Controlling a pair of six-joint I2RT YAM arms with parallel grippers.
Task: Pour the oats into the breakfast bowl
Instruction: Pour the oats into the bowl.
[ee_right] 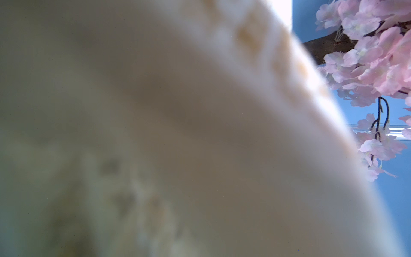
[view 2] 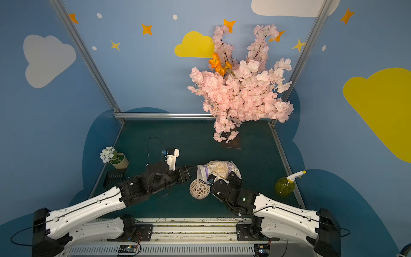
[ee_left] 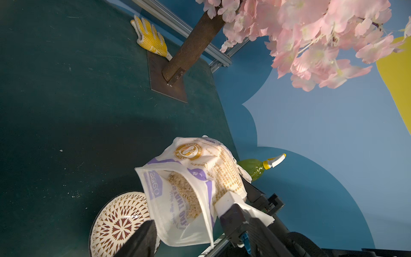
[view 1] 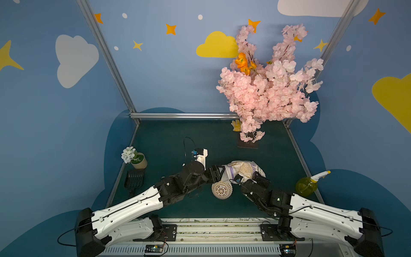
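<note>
right hand clamps crinkly oats bag beside latticed breakfast bowl.

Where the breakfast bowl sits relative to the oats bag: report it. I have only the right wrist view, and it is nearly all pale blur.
Observer: In both top views the breakfast bowl sits on the table beside the mouth end of the bag of oats, on the robot's side.
Operator: Now say what holds the bag.
Observer: The right end effector is shut on it, gripping from the robot's side.
Operator: Check the mouth.
Observer: In the left wrist view the mouth gapes open, with oats showing inside.
</note>
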